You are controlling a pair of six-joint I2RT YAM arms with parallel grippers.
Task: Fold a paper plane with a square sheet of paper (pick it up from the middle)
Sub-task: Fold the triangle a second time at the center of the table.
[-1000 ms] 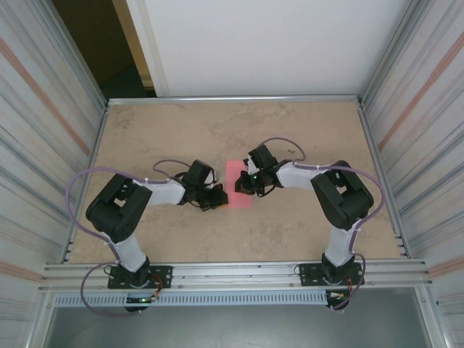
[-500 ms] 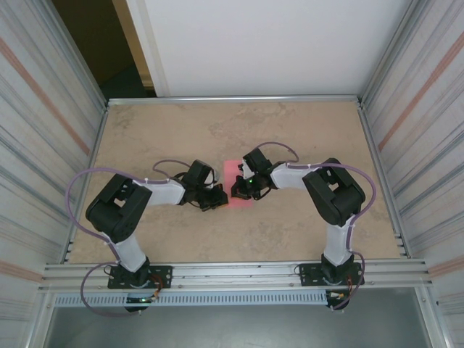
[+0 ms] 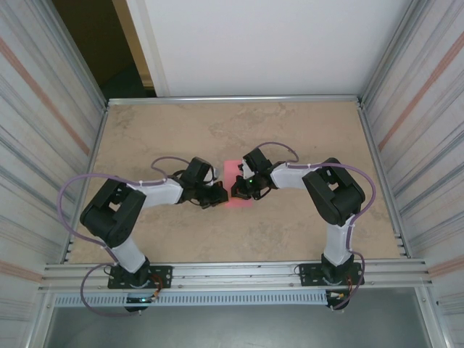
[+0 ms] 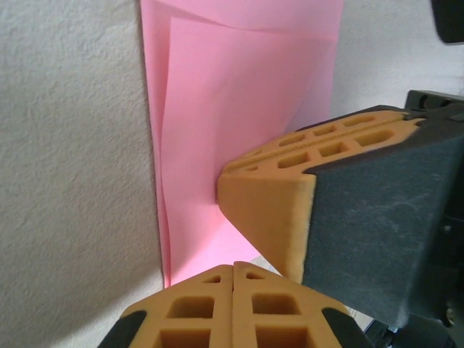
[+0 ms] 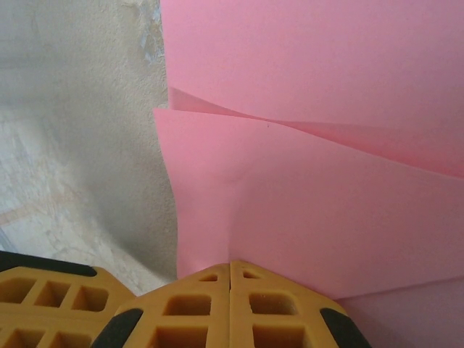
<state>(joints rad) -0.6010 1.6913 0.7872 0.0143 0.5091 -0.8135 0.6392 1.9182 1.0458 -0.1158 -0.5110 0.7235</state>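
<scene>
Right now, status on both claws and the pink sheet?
Left claw shut, tips at left edge of sheet. Right claw shut, tips pressed on it. Sheet on table, one flap folded over. Claws close together.

No words, numbers, labels or signs can be read here. The square sheet of paper (image 5: pixel 312 181) is plain pink, with nothing written on it. The tabletop (image 3: pixel 181 130) has only blotchy brown marks, not letters.
</scene>
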